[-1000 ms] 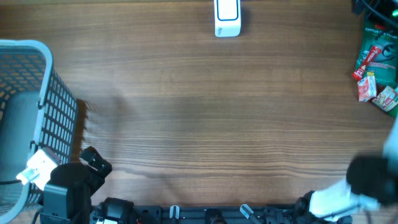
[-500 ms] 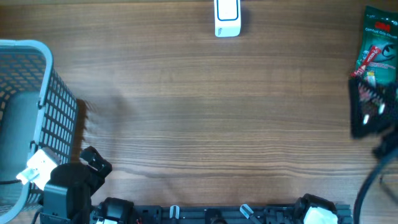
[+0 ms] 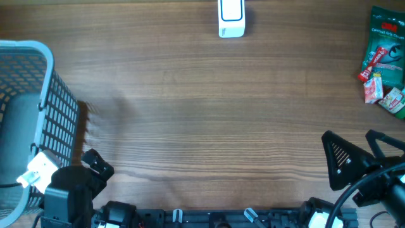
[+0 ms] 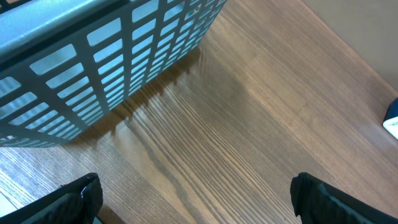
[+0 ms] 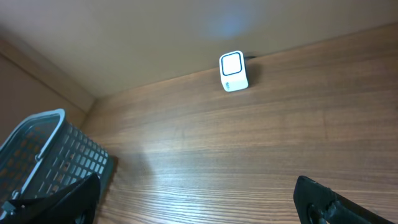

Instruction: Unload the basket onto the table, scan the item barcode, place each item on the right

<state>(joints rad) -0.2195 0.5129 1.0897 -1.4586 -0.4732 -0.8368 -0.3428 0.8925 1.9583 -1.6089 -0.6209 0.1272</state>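
Note:
A green packet with small red-and-white packs (image 3: pixel 383 60) lies at the far right edge of the table in the overhead view. The white scanner with a blue rim (image 3: pixel 231 18) stands at the far middle and faces my right wrist camera (image 5: pixel 234 71). My right gripper (image 3: pixel 361 152) hangs open at the front right, short of the packets, with nothing between its fingers (image 5: pixel 314 196). At the front left, beside the basket, my left gripper (image 4: pixel 196 199) is open over bare wood.
A grey lattice basket (image 3: pixel 47 88) stands at the left edge, close to my left gripper (image 4: pixel 112 68), and shows at the lower left of the right wrist view (image 5: pixel 43 152). A wall runs behind the scanner.
The right arm swung out over the packets at the right and has come back to the front right, jaws still open. The left arm has not moved.

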